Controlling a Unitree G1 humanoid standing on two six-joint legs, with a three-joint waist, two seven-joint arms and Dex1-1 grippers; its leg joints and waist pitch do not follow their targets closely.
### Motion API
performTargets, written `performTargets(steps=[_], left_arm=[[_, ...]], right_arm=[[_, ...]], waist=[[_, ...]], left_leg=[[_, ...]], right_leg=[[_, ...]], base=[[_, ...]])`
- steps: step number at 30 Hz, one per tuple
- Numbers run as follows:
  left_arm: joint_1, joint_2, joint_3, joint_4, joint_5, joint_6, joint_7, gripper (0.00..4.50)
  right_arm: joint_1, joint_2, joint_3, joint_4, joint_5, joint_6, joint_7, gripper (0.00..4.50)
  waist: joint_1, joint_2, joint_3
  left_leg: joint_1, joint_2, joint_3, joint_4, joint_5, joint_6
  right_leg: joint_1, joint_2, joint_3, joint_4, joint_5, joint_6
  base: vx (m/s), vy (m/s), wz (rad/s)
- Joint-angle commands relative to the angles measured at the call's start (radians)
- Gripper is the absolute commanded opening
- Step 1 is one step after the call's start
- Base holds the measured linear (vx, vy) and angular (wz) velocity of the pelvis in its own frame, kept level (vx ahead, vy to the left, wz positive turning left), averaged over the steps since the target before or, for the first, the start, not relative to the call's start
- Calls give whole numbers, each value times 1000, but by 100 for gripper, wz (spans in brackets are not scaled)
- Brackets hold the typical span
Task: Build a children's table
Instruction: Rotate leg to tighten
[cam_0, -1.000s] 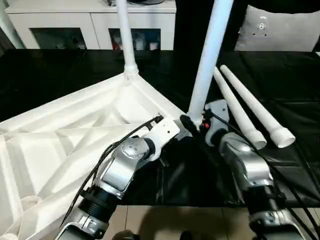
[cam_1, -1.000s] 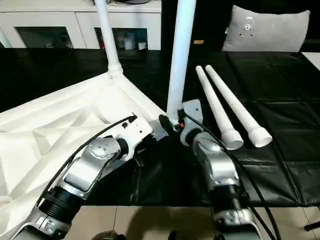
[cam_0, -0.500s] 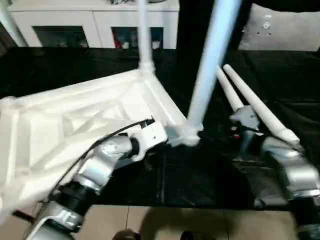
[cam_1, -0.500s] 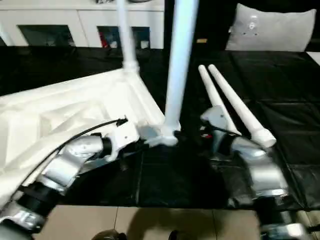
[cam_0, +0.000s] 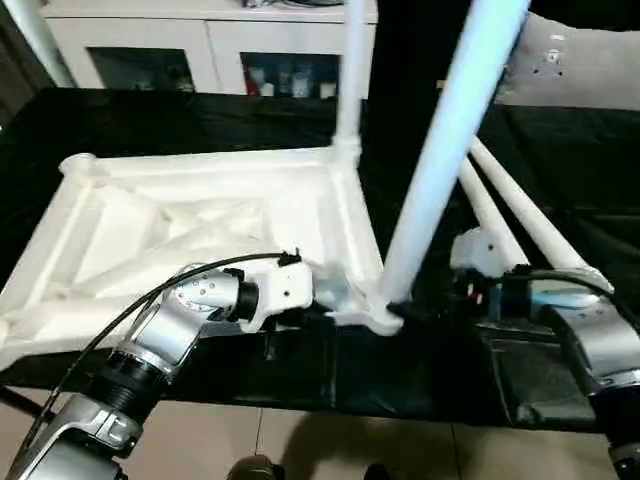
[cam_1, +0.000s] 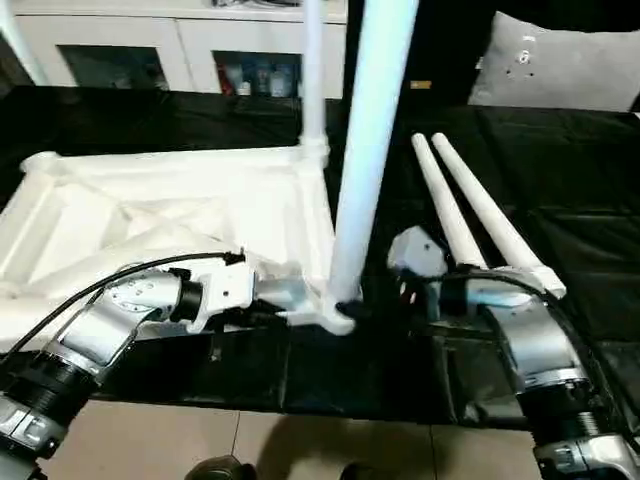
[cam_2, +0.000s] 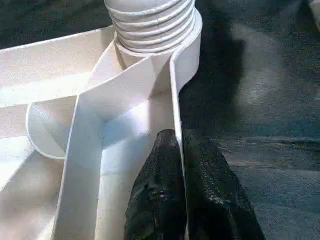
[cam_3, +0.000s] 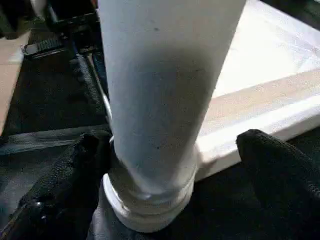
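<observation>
Letting go, the right gripper (cam_3: 165, 165) now gapes beside the seated leg (cam_0: 440, 160); left gripper (cam_2: 182, 190) pinches the table (cam_0: 150, 215) rim, turned since.

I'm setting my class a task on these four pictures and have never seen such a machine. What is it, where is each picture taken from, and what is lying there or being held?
It is a humanoid robot with two silver arms, each ending in a gripper of two black fingers. Two pictures come from cameras in its head, looking down. The other two come from a camera on each wrist.

On the black cloth lies a white plastic square table top, upside down, ribs showing. Two long white round legs already stand in its corners; two spare white legs lie beside it.

The left gripper is shut on the table top's thin rim. The right gripper is open, a finger either side of the near leg's base.
</observation>
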Motion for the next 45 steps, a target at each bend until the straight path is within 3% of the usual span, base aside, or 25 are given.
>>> performTargets(steps=[1, 7, 16, 21, 23, 28, 34, 45], left_arm=[[-5, 10, -44, 5, 14, -25, -42, 0], [-8, 3, -40, 12, -2, -30, -63, 0], [-11, 6, -39, 26, -4, -45, -72, 0], [-11, 10, -39, 27, -5, -46, -75, 0], [-12, 10, -37, 29, -5, -48, -76, 0], [-14, 9, -36, 35, -5, -51, -77, 0], [-19, 9, -33, 49, -5, -55, -76, 0], [-25, 12, -27, 58, -5, -56, -84, 0]], right_arm=[[0, 9, 14, 13, 9, -4, 9, 404], [-9, 38, 22, 43, 12, 8, 6, 339], [6, 45, 43, 48, 10, 12, 25, 277], [9, 44, 47, 43, 4, 10, 25, 277], [6, 50, 34, 31, 51, 97, 38, 315], [16, 44, 45, 21, 36, 73, 37, 352], [17, 44, 47, 15, 33, 78, 37, 352], [28, 44, 51, -3, 41, 95, 41, 352]], waist=[[3, -13, -93], [2, -14, -96], [4, -14, -100], [4, -14, -101], [6, -12, -101], [13, -13, -102], [21, -11, -99], [20, -8, -93]], left_leg=[[-4, 85, -21, -58, -32, 133], [-3, 85, -21, -60, -61, 112], [-4, 84, -21, -58, -51, 112], [-4, 85, -21, -58, -49, 112], [-4, 85, -21, -58, -50, 115], [-2, 86, -21, -58, -56, 102], [0, 86, -20, -59, -56, 104], [0, 85, -21, -62, -77, 98]], right_leg=[[69, -106, 78, -64, -255, -124], [70, -105, 77, -69, -289, -106], [72, -105, 77, -65, -260, -112], [71, -104, 77, -64, -253, -113], [73, -103, 76, -65, -256, -112], [70, -106, 77, -65, -269, -106], [68, -104, 78, -65, -256, -108], [67, -103, 76, -72, -290, -93]], base=[[0, 0, 0], [0, 0, 0], [0, 0, 0], [0, 0, 0], [0, 0, 0], [0, 0, 0], [0, 0, 0], [0, 0, 0]])
